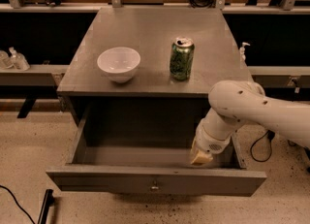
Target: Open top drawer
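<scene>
table [160,29]: We saw a grey table with a flat square top filling the middle of the view, its front edge turned toward us and its back edge farthest away.
top drawer [106,182]: The top drawer stood drawn well out from under the table's front edge, toward us. Its deep grey box body lay open from above, and its wide flat front panel was the part nearest us, running from below the front left corner to below the front right corner.
arm [261,111]: The white arm came in from the right, passed the table's front right corner and bent down into the drawer.
bowl [119,64]: A white bowl sat upright on the table top near the front left corner, well apart from the can.
can [181,59]: A green can with an opened top stood upright near the front edge, right of its middle.
end effector [200,156]: The pale tan end effector hung inside the drawer at its right front corner, just behind the front panel and near the right wall. It was shut, but we could not tell whether it held anything, or whether it touched the drawer.
knob [155,186]: One small metal knob sat at the centre of the front panel, apart from the end effector.
</scene>
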`<action>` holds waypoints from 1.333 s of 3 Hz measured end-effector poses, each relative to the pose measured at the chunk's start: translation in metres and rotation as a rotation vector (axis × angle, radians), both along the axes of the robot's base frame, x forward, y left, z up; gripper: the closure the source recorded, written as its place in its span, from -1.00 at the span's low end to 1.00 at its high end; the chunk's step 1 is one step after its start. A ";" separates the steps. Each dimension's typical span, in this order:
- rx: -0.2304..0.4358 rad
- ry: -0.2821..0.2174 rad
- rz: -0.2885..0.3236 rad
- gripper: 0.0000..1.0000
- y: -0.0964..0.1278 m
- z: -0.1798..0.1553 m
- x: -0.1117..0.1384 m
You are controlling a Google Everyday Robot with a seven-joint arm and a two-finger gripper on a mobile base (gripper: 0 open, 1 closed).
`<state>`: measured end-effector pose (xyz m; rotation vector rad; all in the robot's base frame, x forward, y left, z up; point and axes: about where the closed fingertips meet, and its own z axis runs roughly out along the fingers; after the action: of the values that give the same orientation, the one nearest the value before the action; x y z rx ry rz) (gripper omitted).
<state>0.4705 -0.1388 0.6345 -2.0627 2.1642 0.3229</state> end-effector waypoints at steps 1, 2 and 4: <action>0.039 0.055 0.028 1.00 0.019 -0.004 -0.021; 0.052 0.101 0.085 1.00 0.037 0.008 -0.050; 0.089 0.092 0.120 1.00 0.043 0.037 -0.071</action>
<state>0.3993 -0.0958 0.6713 -2.1724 2.0390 0.5283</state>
